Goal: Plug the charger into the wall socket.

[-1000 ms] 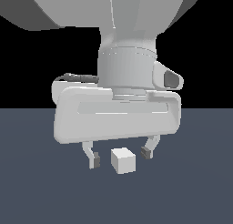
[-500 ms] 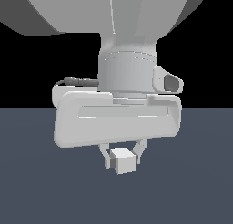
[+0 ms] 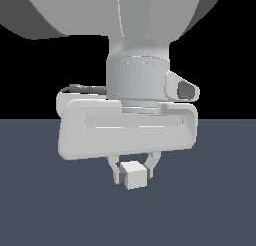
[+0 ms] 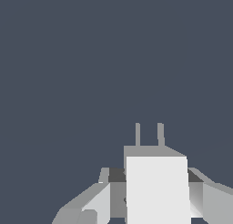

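The charger (image 3: 136, 179) is a small plain white-grey cube just above or on the dark grey floor, under the big white hand. My gripper (image 3: 133, 173) is shut on it, with one finger pressed against each side of the cube. The wrist view shows the charger (image 4: 157, 186) close up between the fingers (image 4: 98, 201), and its two thin grey prongs (image 4: 138, 134) point away from the hand. My gripper (image 4: 152, 177) holds it square. The wall socket is out of view in both frames.
The flat dark grey floor (image 3: 220, 200) stretches around the hand, with a black background behind it. The robot's wrist and hand body (image 3: 127, 132) fill the upper middle of the exterior view.
The fingers have come together from wide open onto the sides of the charger. The cube has stayed in nearly the same spot, and the hand has barely shifted.
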Robot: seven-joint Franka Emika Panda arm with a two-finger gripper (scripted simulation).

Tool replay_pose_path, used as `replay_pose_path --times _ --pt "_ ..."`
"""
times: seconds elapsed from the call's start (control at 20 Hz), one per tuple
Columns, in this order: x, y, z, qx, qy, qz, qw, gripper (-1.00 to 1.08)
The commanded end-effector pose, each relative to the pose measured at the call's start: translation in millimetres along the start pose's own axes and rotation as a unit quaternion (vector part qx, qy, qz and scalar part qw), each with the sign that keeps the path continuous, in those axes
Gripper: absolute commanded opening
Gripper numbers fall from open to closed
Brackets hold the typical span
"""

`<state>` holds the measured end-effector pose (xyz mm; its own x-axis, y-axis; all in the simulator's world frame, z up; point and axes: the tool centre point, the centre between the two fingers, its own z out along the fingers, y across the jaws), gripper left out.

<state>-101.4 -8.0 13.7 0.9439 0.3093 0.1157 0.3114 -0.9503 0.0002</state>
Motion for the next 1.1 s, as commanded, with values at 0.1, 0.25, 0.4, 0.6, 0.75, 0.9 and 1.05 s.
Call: replay_pose_path --times 0.1,0.25,0.4,0.6,0.75,0.9,1.05 --pt "8 -5 -4 -0.002 0.001 0.015 0.9999 -1.00" --pt "16 -10 -8 -0.003 0.001 0.032 0.9995 -1.00" --pt "27 -15 -14 -0.006 0.001 0.053 0.9986 -1.00" --pt "45 -23 -22 -0.010 0.001 0.087 0.9961 -1.00" --pt "61 -29 -30 -0.013 0.001 0.117 0.9930 -1.00" --pt "78 -33 -37 -0.017 0.002 0.147 0.9890 -1.00" --pt "95 -37 -44 -0.020 0.001 0.177 0.9839 -1.00"
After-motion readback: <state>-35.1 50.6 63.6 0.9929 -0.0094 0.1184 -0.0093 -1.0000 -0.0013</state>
